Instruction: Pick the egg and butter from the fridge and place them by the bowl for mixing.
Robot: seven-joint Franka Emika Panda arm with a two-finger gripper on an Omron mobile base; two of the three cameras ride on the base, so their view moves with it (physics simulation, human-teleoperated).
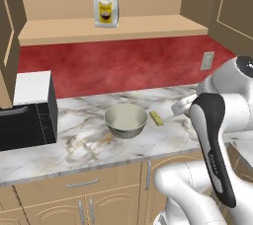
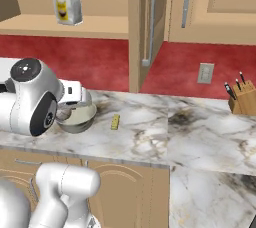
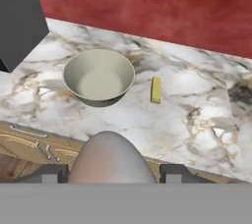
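Holding the egg [image 3: 109, 156] between its fingers, the gripper [image 3: 109, 171] hangs over the near edge of the marble counter [image 3: 197, 115]. In the hand view the pale greyish oval swells up large between the two dark tips, which pinch it from either side, spread only as far as the egg is wide. An egg is light, smooth, and brittle, so I judge a gentle hold across its widest part is right, as here; more squeeze risks a crack, and less lets it slip. Being round, it may roll once released, so it should go down low and on a flat patch.

Just beyond the counter's edge stands the bowl [image 3: 99, 76], empty and upright. To its right, near but not touching, lies the butter [image 3: 155, 90], a small yellow stick resting flat. It looks soft and somewhat greasy, best gripped across its short sides; it already sits by the bowl.

To the left sits a dark microwave [image 1: 27, 120]. At the far side a red backsplash [image 1: 123, 63] rises, and above it a shelf carries a white bag [image 1: 105, 3]. Far right stands a knife block [image 2: 242, 97]. I cannot make out the fridge with any certainty.
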